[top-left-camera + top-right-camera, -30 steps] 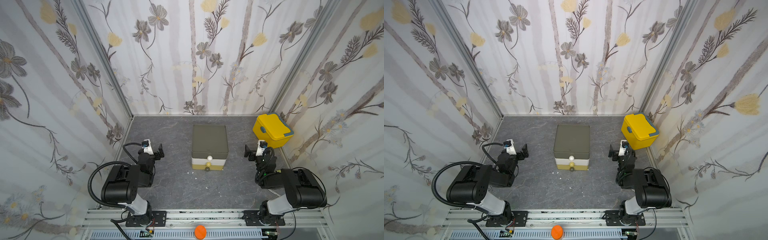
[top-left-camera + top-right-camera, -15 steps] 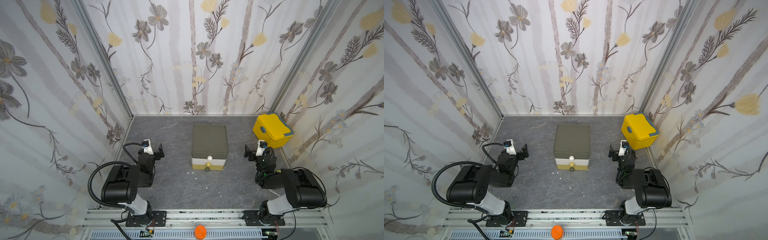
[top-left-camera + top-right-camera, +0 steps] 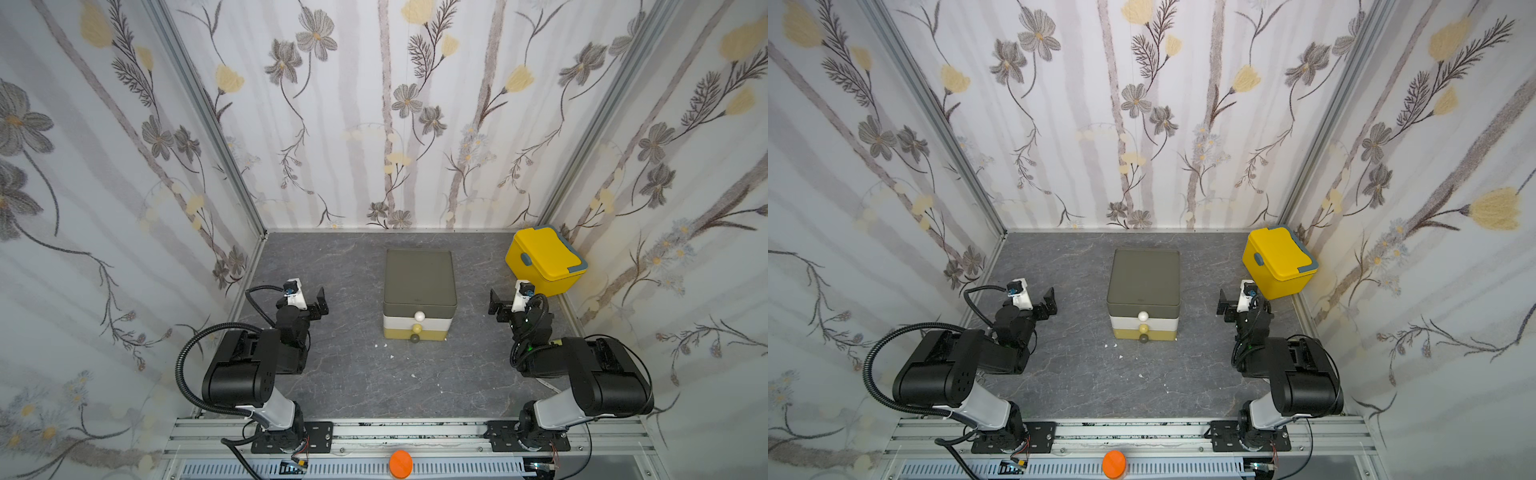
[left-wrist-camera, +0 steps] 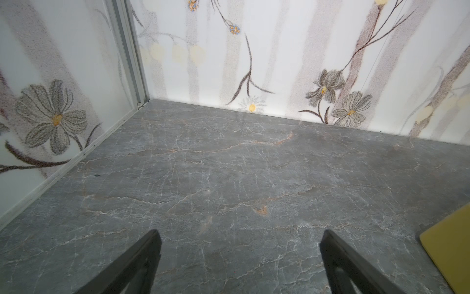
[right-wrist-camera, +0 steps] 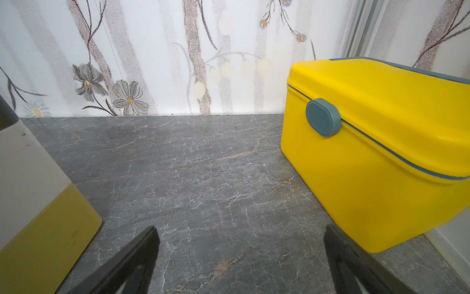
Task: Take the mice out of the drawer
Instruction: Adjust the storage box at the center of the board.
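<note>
Drawer (image 3: pixel 419 277) stands mid-table between the two arms, all three tiers pushed in. The mice cannot be seen. Left claw (image 4: pixel 239 235) sits well apart from the drawer on one side and right claw (image 5: pixel 241 230) on the other. Each has its jaws spread wide, holds nothing, and sits low over the table (image 3: pixel 353 374). The table is grey with marble veining. A yellow box (image 3: pixel 544 259), lid shut, stands in the far corner near the right claw. Floral wallpaper (image 3: pixel 374 124) lines three walls.
</note>
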Controlling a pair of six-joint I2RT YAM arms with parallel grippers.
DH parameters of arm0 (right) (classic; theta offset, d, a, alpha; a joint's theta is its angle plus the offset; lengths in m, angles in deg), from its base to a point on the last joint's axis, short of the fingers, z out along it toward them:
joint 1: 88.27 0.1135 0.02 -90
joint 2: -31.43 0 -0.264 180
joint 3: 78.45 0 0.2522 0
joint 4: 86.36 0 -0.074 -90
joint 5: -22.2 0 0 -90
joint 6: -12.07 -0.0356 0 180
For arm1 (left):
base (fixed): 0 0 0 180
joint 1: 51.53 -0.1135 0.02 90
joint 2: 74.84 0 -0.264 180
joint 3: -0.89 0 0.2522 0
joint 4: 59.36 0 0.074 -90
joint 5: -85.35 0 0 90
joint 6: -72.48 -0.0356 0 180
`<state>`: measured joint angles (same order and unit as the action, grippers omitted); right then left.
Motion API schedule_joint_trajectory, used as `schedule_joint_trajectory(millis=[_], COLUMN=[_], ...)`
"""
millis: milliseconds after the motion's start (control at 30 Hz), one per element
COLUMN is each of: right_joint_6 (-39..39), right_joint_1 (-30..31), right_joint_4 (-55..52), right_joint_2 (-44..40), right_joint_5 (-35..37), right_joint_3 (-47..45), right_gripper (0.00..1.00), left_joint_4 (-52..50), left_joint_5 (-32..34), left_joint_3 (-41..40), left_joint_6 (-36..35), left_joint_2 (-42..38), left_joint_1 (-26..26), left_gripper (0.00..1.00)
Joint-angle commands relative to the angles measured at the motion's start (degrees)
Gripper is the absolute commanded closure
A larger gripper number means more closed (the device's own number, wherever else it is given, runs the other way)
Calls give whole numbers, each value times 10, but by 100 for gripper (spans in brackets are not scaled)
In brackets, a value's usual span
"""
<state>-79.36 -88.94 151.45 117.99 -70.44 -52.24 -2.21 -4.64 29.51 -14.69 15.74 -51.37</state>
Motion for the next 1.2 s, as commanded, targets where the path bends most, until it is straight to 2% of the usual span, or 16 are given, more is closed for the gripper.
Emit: schedule_joint_trajectory(millis=[0,167,233,300,400,500,533,567,633,700,767,867,1000,1067,1167], right_joint_6=[-1,-4,-5,-17,-69,-193,-241,-262,-323,-333,-345,-352,-355,-367,-393], right_joint_1=[1,1,1,1,0,-1,-2,-2,-3,-3,0,16,58,85,130], right_joint_4=[29,45,-9,-86,-187,-305,-357,-399,-416,-426,-483,-551,-638,-658,-688], right_joint_2=[-6,-79,-122,-171,-230,-256,-261,-265,-266,-266,-265,-256,-234,-218,-194], right_joint_5=[2,16,18,24,31,55,55,48,35,-9,-35,-72,-88,-121,-142], right_joint_3=[-9,-49,-39,-15,25,76,95,110,105,112,148,202,269,300,353], right_gripper=[1,1,1,1,1,0,1,1,1,0,1,0,1,1,1], left_joint_4=[20,-113,-114,-102,-111,-200,-239,-300,-386,-414,-434,-525,-567,-551,-558], left_joint_5=[2,-10,-11,15,41,18,40,96,183,200,150,91,-19,-81,-135], left_joint_3=[3,57,50,30,11,42,58,79,109,106,106,144,171,174,203], left_joint_6=[-2,-5,-5,4,21,28,67,136,239,308,323,354,375,402,431], left_joint_2=[-6,-54,-74,-104,-172,-248,-268,-286,-314,-342,-364,-372,-387,-393,-369], left_joint_1=[0,0,0,0,-2,-2,-2,-3,-8,-12,-17,-17,-7,11,54], left_gripper=[0,0,0,0,0,0,0,0,0,0,0,0,0,0,0])
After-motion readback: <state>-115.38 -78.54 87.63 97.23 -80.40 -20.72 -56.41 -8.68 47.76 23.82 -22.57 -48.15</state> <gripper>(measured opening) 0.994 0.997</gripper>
